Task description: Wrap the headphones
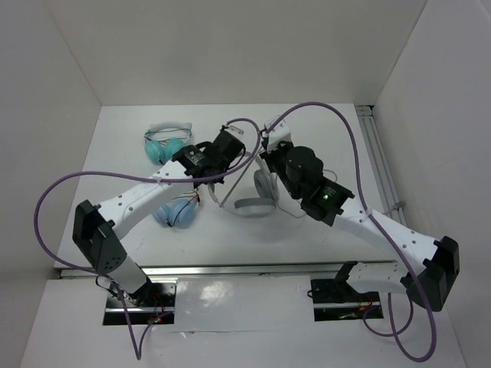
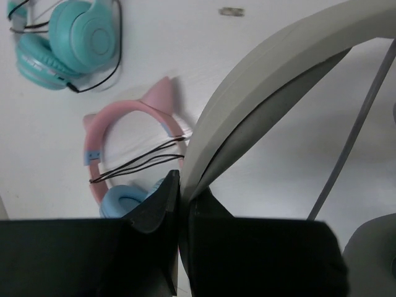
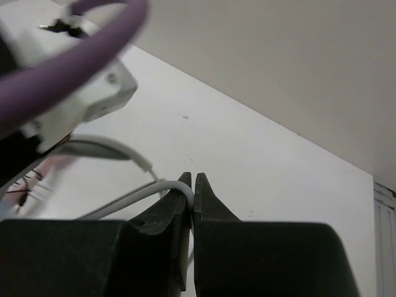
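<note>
- The headphones [image 1: 253,205] sit mid-desk between both arms; likely light, with a stiff, springy headband [image 2: 266,80].
- Their cable [image 3: 133,197] is thin and limp, apt to slip or snag.
- The left tool [image 2: 184,197] is clamped on the headband edge; the right tool [image 3: 193,189] pinches the cable.
- The desk [image 1: 123,153] is smooth, white, walled on three sides; a teal pair [image 1: 165,146] and a pink-banded pair [image 1: 175,213] lie left.

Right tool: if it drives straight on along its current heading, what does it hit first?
Probably the wall. The right tool, shut on the headphones' cable, points nearly level, high over bare tabletop with the wall beyond; the left arm sits left of that line. Depth is unclear.
</note>
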Available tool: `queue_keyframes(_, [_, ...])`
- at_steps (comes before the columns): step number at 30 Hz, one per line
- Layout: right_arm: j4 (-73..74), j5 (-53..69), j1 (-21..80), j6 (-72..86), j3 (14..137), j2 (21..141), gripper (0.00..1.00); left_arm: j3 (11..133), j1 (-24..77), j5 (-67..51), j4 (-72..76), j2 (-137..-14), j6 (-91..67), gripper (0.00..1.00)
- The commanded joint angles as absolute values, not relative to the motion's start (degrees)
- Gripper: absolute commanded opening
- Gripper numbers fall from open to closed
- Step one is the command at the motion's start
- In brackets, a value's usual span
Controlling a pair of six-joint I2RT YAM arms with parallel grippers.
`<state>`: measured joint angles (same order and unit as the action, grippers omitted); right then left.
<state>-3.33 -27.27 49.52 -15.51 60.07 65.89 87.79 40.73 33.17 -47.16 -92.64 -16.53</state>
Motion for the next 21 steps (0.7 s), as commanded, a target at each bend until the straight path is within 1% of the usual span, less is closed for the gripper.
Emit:
queue_keyframes(1, [-12.5, -31.7, 43.7, -17.4, 61.9, 65.6, 0.00, 85.3, 44.2, 32.2, -50.3, -85.8, -13.3, 0.00])
queue_keyframes(5, [-13.7, -25.5, 35.4, -14.0, 60.3, 66.7, 0.00, 82.3, 46.8, 32.8, -51.9, -80.7, -14.8, 0.00])
queue_keyframes(10, [-14.9, -21.2, 30.2, -11.3, 59.8, 68.6, 0.00, 82.2, 49.8, 34.2, -54.9, -77.3, -15.3, 0.00])
queue_keyframes(13, [-16.1, -15.2, 25.7, -9.3, 59.8, 69.3, 0.02, 82.2, 51.1, 32.0, -55.7, -75.4, -13.7, 0.00])
queue_keyframes(15, [-16.1, -10.4, 22.2, -7.8, 60.4, 70.0, 0.02, 82.2, 52.1, 28.1, -55.7, -74.1, -13.1, 0.00])
queue_keyframes(21, [-17.9, -2.5, 16.8, -4.4, 61.1, 71.4, 0.02, 82.2, 54.1, 25.0, -56.4, -74.7, -12.6, 0.00])
